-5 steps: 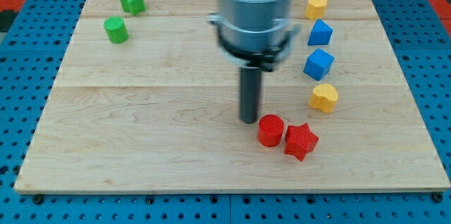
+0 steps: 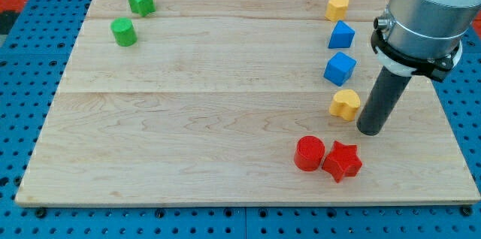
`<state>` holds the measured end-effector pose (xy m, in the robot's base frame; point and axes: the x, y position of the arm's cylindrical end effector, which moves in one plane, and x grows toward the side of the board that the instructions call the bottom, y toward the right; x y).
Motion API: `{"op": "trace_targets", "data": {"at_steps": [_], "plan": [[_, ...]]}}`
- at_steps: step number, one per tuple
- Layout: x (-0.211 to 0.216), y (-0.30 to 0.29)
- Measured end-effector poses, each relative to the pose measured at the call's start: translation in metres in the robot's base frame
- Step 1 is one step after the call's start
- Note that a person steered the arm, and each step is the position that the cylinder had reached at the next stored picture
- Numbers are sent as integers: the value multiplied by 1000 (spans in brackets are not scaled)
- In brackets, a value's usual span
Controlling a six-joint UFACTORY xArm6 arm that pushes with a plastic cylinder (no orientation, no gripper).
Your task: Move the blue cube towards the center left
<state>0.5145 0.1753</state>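
Note:
The blue cube (image 2: 340,68) sits at the view's right side of the wooden board (image 2: 188,119). A second blue block (image 2: 341,35), shape unclear, lies just above it. My tip (image 2: 370,129) rests on the board at the right, below and to the right of the blue cube. It is just right of the yellow heart block (image 2: 346,104), close to it but with a small gap.
A yellow block (image 2: 337,6) is at the top right. A red cylinder (image 2: 309,153) and a red star (image 2: 342,161) touch at the bottom right. A green block (image 2: 140,1) and a green cylinder (image 2: 123,31) are at the top left.
My tip moved from the board's middle to the right side, past the yellow heart. The red cylinder and red star shifted right and slightly down.

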Motion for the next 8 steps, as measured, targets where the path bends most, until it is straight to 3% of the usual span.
{"op": "trace_targets", "data": {"at_steps": [2, 3, 4, 5, 7, 8], "plan": [[2, 3], [15, 63], [-29, 80], [-88, 31], [-105, -72], [-112, -1]]}}
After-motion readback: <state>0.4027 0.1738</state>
